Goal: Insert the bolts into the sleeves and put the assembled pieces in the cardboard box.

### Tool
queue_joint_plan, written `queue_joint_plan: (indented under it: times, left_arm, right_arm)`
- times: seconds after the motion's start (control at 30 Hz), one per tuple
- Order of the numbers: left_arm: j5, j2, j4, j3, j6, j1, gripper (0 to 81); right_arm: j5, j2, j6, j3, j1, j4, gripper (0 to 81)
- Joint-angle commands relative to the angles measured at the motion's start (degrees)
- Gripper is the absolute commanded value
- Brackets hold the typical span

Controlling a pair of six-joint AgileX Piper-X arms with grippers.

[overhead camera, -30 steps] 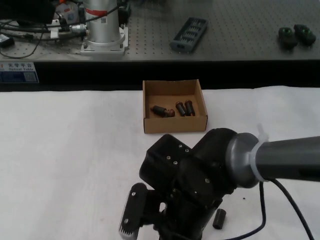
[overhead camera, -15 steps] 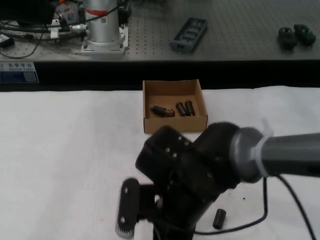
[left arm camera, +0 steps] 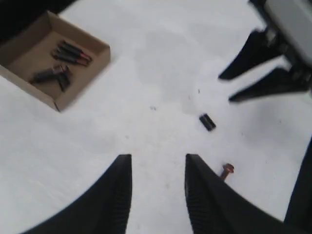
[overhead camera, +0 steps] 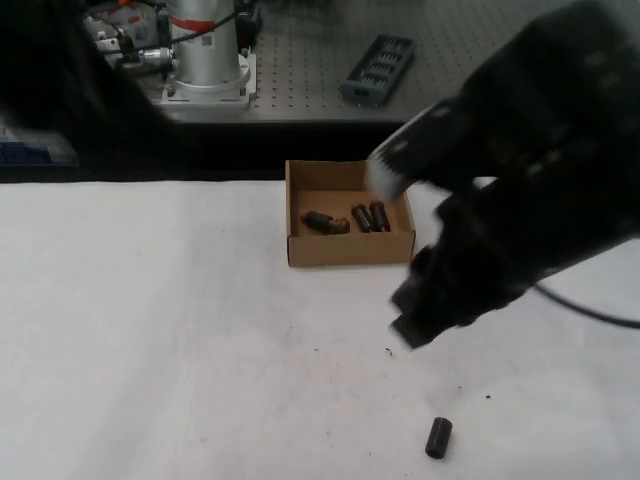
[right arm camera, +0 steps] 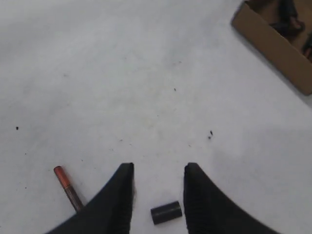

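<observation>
The cardboard box (overhead camera: 350,247) stands at mid bench with several assembled pieces (overhead camera: 345,219) inside. A loose black sleeve (overhead camera: 438,437) lies on the white cloth near the front. In the right wrist view that sleeve (right arm camera: 165,213) lies just ahead of my open right gripper (right arm camera: 159,168), and a copper bolt (right arm camera: 67,187) lies beside one finger. From high up, my open left gripper (left arm camera: 157,161) looks down on the sleeve (left arm camera: 207,122), the bolt (left arm camera: 226,170) and the box (left arm camera: 53,66). Beyond them the right gripper (left arm camera: 227,88) hangs open. A dark blurred arm (overhead camera: 530,200) fills the right of the high view.
White cloth (overhead camera: 150,330) covers the bench in front of the box. Behind it, a perforated metal table holds a metal post (overhead camera: 205,50), a dark blue holder (overhead camera: 378,66) and cables. A dark blur (overhead camera: 60,80) covers the high view's top left corner.
The arm has swung from the bottom middle of the high view up to the right, clear of the cloth near the sleeve. A dark blur has entered the top left.
</observation>
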State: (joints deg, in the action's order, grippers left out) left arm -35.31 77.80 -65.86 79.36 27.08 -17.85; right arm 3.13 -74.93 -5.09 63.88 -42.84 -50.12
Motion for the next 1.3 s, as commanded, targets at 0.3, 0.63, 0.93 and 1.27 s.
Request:
queue_joint_plan:
  times: [0.3, 0.63, 0.93, 1.27]
  left_arm:
    - [19.2, 10.4, 13.2, -13.1, 6.4, -19.8, 29.7]
    - [23.3, 15.2, 24.1, -17.6, 1.6, -22.7, 29.3]
    - [19.3, 15.2, 24.2, -24.5, 2.1, -25.1, 29.3]
    - [16.1, 15.2, 20.3, -25.0, 10.3, -30.5, 29.3]
  right_arm:
    - [13.6, 3.3, 10.8, -3.3, 7.6, 4.9, 25.8]
    - [29.3, 3.5, 26.8, -22.1, 11.1, 31.9, 25.8]
    - [26.7, 3.5, 28.6, -27.8, 11.8, 34.5, 25.8]
    - [23.8, 3.5, 29.4, -27.8, 13.4, 33.1, 25.8]
